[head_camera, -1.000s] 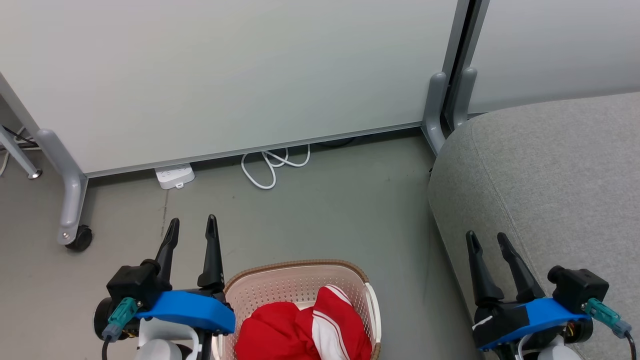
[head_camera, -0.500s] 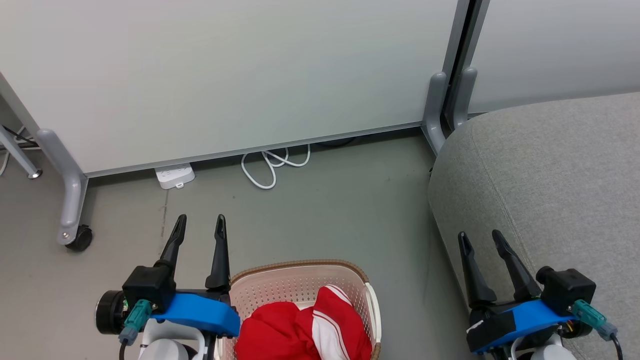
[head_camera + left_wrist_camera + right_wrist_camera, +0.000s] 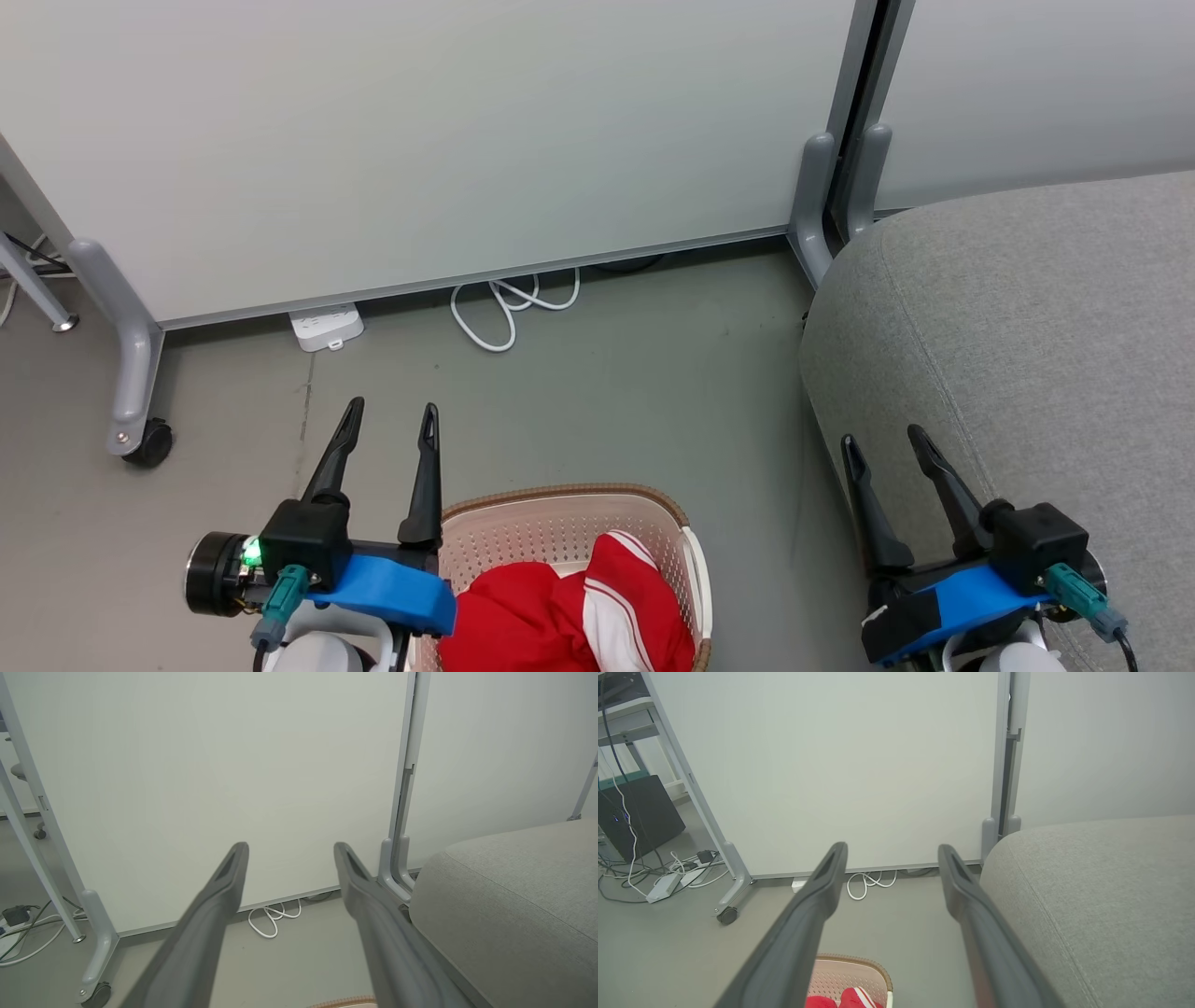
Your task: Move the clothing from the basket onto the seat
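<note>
The head view has the red clothing (image 3: 560,611) in the basket (image 3: 560,491) near the grey seat (image 3: 1027,327), left fingers (image 3: 426,467) and right fingers (image 3: 938,476) spread and empty, both wrist views show 2 fingers wide apart.

No text, label, brand or number can be read on the basket (image 3: 551,534), clothing (image 3: 523,621), seat (image 3: 1027,327) or elsewhere.

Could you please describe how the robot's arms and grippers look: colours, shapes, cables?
The left gripper and the right gripper each have two long, dark, tapering fingers, slotted near the tip, on a black block. Behind sits a blue bracket and a teal plug with a dark cable. The forearms are white. A green light glows on the left one.
</note>
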### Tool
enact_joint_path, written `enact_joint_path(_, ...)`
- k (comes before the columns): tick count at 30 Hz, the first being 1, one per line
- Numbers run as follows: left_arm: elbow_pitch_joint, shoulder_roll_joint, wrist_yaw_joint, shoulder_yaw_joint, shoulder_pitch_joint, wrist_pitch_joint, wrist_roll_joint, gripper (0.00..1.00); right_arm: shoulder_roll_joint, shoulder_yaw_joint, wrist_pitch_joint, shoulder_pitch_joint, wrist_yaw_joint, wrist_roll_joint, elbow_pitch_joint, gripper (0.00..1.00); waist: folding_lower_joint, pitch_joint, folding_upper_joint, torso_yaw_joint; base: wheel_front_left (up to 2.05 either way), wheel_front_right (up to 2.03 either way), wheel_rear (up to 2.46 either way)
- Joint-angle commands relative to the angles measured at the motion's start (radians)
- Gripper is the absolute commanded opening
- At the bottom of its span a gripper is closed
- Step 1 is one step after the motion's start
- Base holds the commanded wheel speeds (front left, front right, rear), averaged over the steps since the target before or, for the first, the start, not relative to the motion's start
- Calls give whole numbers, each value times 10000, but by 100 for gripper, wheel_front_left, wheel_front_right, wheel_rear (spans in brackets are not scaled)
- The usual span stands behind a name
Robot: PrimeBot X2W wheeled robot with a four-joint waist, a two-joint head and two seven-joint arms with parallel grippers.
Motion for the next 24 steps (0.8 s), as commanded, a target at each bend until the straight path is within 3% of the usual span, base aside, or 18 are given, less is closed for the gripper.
enact_joint_path(1,9,1,-38,-67,-124,-64,187,100,-68,31,-83,-177,20,-186,-12,100,0,1,-1,-2,0,0,0)
enact_joint_path(8,64,-28,-92,-92,-150,-199,666,100,-71,78,-215,-182,22,-643,11,100,0,-4,-1,14,0,0,0)
enact_joint_path(24,141,-59,-180,-2,-113,-196,613,100,-69,79,-219,-142,14,-497,82,100,0,-20,-1,8,0,0,0)
